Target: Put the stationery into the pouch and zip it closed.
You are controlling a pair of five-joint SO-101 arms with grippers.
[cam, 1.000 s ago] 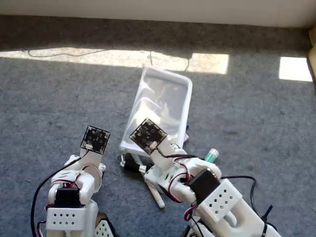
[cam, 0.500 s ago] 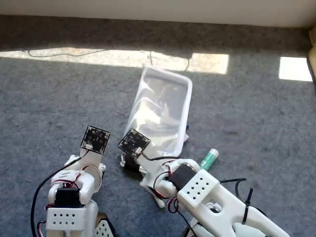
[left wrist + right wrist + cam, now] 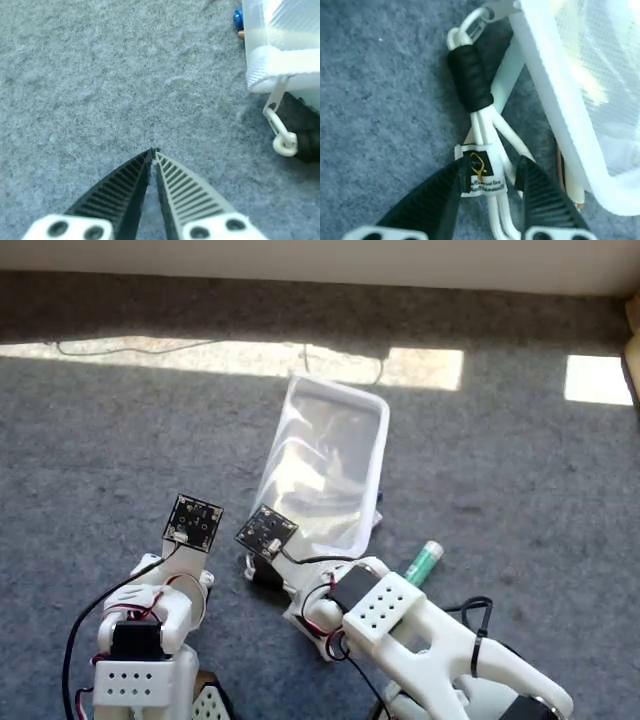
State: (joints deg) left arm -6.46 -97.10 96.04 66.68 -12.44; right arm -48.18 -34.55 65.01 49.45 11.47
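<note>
Left pincer is closed and empty above the carpet. Right pincer is open, jaws straddling the white cord bundle at a corner of the pouch. The green marker lies outside, just beside the pouch. Judgement: loading is unfinished and zipping is not yet done.

Lighting — bright daylight; hard-edged sun patches lie across the far carpet; glare whitens the pouch — soft shadows elsewhere.

Open carpet around pouch (cord beside)
</note>
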